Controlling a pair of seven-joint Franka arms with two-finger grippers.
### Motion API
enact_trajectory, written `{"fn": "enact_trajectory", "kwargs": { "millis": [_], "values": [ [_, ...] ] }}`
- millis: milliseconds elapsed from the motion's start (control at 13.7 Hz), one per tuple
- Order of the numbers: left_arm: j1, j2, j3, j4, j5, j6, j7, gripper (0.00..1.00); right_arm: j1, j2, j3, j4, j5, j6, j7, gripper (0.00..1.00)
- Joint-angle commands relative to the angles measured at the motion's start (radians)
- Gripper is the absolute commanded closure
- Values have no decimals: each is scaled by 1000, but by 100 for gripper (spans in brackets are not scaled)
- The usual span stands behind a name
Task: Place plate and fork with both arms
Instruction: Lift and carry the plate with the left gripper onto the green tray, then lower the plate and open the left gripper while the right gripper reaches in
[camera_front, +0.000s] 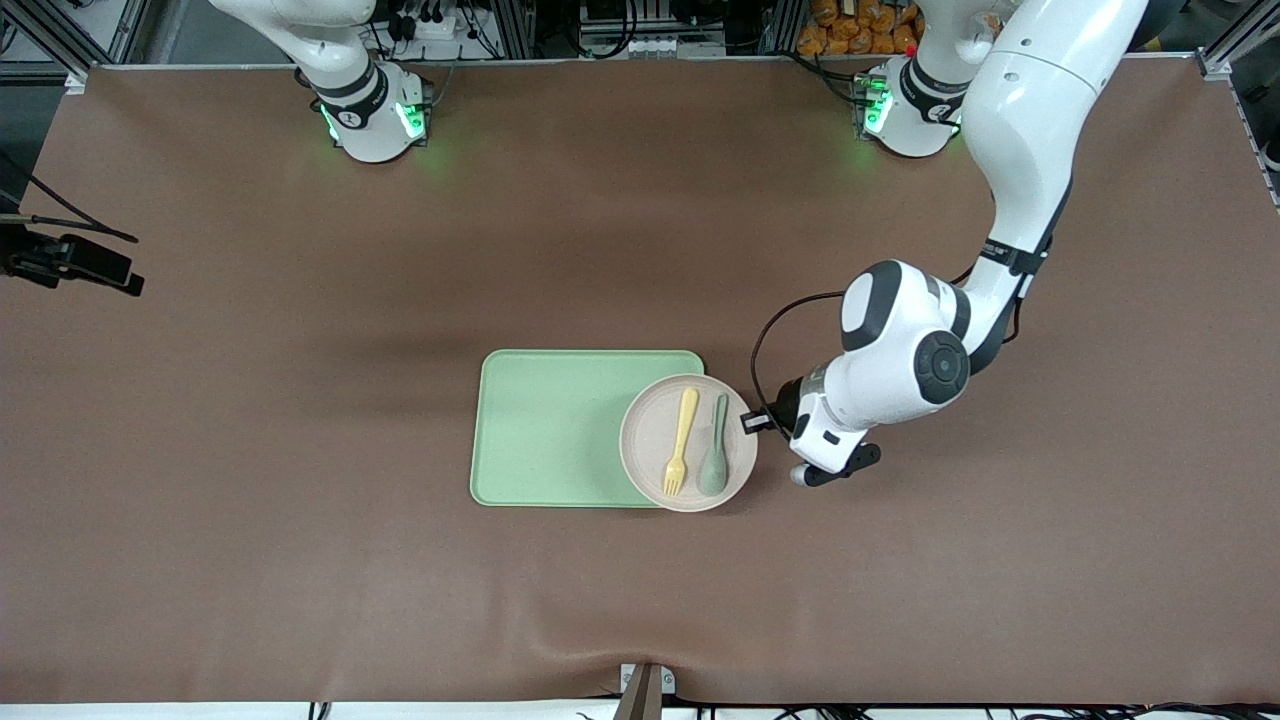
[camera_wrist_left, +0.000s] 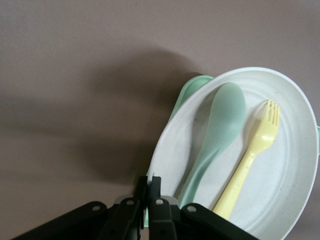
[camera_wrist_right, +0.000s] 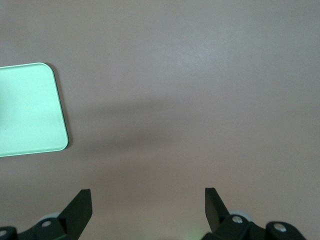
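The beige plate lies partly over the end of the green tray that is toward the left arm. On the plate, side by side, lie the yellow fork and a green spoon. My left gripper is shut on the plate's rim at the edge toward the left arm's end. In the left wrist view its fingers pinch the rim of the plate, with the fork and spoon on it. My right gripper stands open over bare table, holding nothing.
A corner of the tray shows in the right wrist view. The right arm's base stands at the table's back edge. A black clamp juts in at the right arm's end. Brown mat surrounds the tray.
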Motion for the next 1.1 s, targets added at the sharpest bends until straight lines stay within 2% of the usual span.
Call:
{"fn": "enact_trajectory", "kwargs": {
  "millis": [0,146,439,732,1024],
  "values": [
    [-57,-11,12,-31,22,76,-71,100,-7,5,3,0,13,6,-9,0],
    [-89,-3,17,-65,22,162,-99,100,-7,13,3,0,25,8,-10,0],
    [-142,15,29,-94,46,250,-142,100,-6,25,3,0,39,14,-9,0],
    [-156,44,31,-125,117,319,-189,100,4,53,4,0,42,16,-3,0],
    [-159,56,29,-169,118,397,-212,100,24,82,9,0,75,25,8,0]
  ]
}}
